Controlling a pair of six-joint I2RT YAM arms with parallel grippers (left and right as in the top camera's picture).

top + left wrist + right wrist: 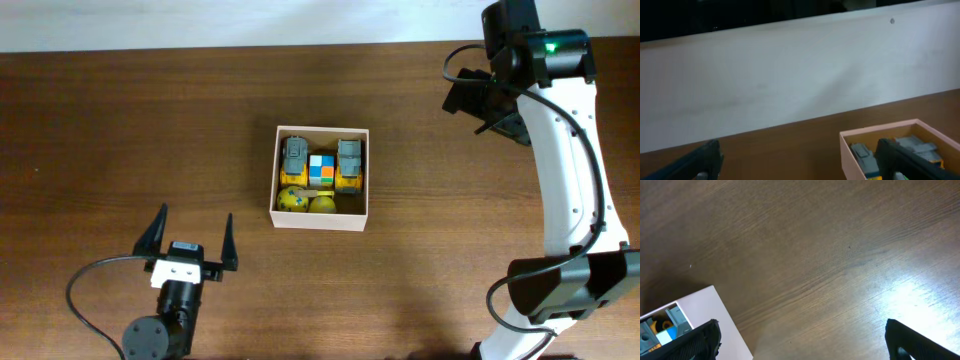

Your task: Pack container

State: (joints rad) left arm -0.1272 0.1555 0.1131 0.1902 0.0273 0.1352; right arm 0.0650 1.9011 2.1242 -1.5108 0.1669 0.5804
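The square, shallow cardboard box with white walls and tan inside sits on the dark brown wooden counter, ahead and to the right of the left end effector and well to the left of the right end effector. Both have their fingers spread wide, gripping nothing. The toys look packed, so any withdrawal should steer clear of the walls. The box opens upward; being square, it has no true long axis, and its sides run nearly parallel to the counter edge

White-walled container, tan inside
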